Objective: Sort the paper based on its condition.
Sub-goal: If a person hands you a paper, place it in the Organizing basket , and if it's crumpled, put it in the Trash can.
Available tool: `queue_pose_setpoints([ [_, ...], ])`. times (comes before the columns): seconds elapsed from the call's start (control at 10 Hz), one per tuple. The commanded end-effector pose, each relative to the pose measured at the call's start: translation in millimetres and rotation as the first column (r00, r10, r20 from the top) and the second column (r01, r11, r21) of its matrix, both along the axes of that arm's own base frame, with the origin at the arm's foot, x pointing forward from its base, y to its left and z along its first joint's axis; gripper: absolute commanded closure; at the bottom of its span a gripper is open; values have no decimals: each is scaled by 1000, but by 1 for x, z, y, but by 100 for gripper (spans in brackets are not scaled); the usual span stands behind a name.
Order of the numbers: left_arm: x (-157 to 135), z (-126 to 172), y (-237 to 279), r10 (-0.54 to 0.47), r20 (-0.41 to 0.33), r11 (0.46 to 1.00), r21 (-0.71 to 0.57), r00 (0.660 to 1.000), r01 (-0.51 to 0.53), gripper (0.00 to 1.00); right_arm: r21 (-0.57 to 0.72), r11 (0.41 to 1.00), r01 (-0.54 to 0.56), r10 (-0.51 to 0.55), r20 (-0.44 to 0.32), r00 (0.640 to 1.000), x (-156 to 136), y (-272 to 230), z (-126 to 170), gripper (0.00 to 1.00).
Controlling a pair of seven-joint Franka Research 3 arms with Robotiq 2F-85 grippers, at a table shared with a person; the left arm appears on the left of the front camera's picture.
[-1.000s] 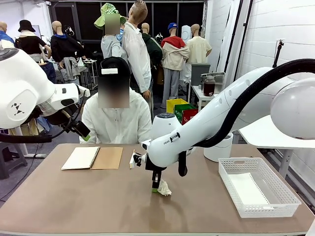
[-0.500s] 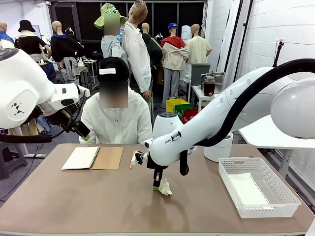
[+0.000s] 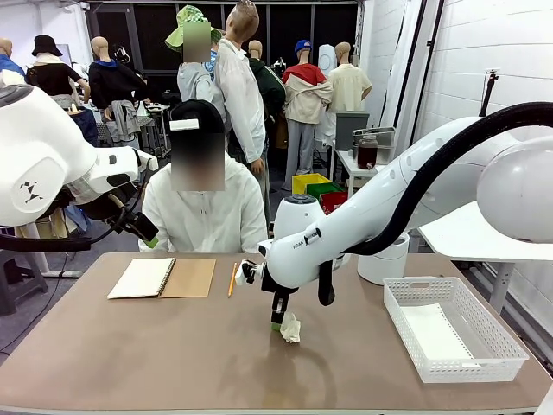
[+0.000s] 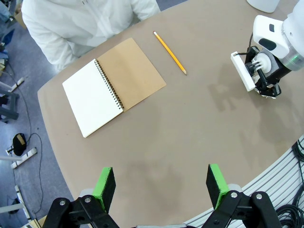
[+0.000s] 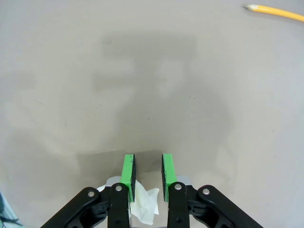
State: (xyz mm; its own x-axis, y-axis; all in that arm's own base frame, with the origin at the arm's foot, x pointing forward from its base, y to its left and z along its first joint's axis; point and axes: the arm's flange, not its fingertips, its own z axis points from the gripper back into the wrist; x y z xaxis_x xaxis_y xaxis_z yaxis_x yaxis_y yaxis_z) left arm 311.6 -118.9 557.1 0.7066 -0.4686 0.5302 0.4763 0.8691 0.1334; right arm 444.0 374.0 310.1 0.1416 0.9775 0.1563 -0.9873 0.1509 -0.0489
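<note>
My right gripper (image 3: 278, 324) hangs just above the middle of the table, pointing down, shut on a small crumpled white scrap (image 3: 290, 329). In the right wrist view the scrap (image 5: 145, 202) sits low between the green pads (image 5: 128, 171), with bare brown tabletop beyond the right gripper (image 5: 148, 159). A flat white sheet of paper (image 3: 432, 333) lies inside the white basket (image 3: 471, 367) at the right. My left gripper (image 4: 161, 183) is open and empty, held high above the table's left side (image 3: 138, 226).
An open spiral notebook (image 3: 162, 277) (image 4: 114, 85) lies at the far left with a yellow pencil (image 3: 232, 279) (image 4: 169, 45) (image 5: 275, 13) beside it. A person in white sits behind them. A white bucket (image 3: 384, 259) stands at the back right.
My right gripper has drifted slightly right and up with the scrap, uncovering the pencil behind it. The left arm has stayed still.
</note>
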Motion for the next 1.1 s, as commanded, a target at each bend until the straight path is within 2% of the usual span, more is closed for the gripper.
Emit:
queue_pose_setpoints([
  [0.0,0,0,1,0,2,1000,-9,1000,0,0,54,999,-1,0,19,1000,-7,-4,1,69],
  [0.4,0,0,1,0,2,1000,-9,1000,0,0,43,999,13,-14,19,1000,-10,-6,8,69],
  [0.7,0,0,1,0,2,1000,-9,1000,0,0,36,999,32,-34,36,999,-14,-11,20,9],
  [0.8,0,0,1,0,2,1000,-9,1000,0,0,35,999,35,-37,46,998,-14,-13,24,0],
  [1.0,0,0,1,0,2,1000,-9,1000,0,0,26,999,45,-47,47,998,-16,-16,30,0],
])
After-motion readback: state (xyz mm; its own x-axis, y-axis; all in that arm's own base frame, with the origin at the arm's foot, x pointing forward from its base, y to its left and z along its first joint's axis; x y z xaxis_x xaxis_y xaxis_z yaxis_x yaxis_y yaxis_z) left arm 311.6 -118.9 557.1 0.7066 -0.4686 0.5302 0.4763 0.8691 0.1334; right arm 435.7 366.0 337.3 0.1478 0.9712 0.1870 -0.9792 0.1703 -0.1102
